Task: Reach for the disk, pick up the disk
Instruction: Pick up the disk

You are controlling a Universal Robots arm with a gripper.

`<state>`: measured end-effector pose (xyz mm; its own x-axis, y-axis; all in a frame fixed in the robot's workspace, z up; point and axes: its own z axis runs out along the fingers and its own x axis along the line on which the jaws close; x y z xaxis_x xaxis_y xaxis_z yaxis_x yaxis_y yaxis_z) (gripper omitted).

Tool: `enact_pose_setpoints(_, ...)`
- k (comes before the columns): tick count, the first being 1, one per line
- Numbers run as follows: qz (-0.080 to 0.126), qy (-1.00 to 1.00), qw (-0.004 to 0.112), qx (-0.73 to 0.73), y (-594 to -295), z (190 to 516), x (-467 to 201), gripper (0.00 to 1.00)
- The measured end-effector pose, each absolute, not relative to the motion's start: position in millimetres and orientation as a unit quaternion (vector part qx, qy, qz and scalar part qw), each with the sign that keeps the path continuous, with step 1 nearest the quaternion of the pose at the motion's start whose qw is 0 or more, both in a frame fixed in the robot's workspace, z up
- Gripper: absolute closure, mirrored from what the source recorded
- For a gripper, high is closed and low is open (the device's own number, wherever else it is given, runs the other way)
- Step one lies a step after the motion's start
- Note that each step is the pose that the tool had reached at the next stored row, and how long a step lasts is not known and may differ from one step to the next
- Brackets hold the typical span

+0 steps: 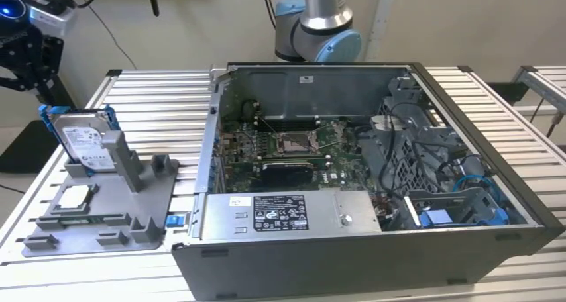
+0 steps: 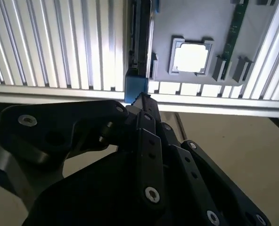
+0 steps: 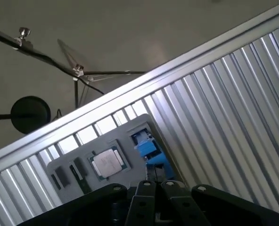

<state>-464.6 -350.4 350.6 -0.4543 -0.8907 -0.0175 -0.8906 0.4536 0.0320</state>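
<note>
A robot work table (image 1: 159,90) of ribbed aluminium carries two things: an open computer case (image 1: 354,265) and, toward the exterior view's left, a grey holder (image 1: 159,189).

The disk (image 1: 82,138) stands upright on its edge in a slot at the far end of the holder, propped by a grey post. Its white label faces the exterior camera, and blue rails run along its sides. Standing it up this way likely leaves its top edge free for a grasp from above. In the second wrist view the disk (image 2: 140,33) is seen edge-on as a dark, narrow strip with a blue rail end nearest the camera.

The holder also keeps a square silver chip (image 1: 74,196) lying flat in a recess, and a green memory stick (image 2: 233,28) set in a narrow slot. Each part has its own seat, so nothing slides about.

The case lies on its side with its panel off. Inside are the motherboard (image 1: 292,150), a boxed power supply (image 1: 283,212), loose cables and a blue bracket (image 1: 442,219).

The gripper (image 1: 26,63) hangs just past the table's edge at the exterior view's left, near the disk but not touching it. In both wrist views its black links meet at the tip (image 2: 142,98), so it looks closed and holds nothing. The disk is not yet picked up.
</note>
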Motion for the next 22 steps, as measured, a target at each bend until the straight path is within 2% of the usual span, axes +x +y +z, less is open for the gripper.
enact_pose_setpoints(12,-0.009,-0.792,-0.012,0.611,-350.5,350.5,-464.7,1.00)
enact_pose_setpoints(22,-0.009,-0.759,-0.013,0.651,-350.5,350.4,-464.7,1.00)
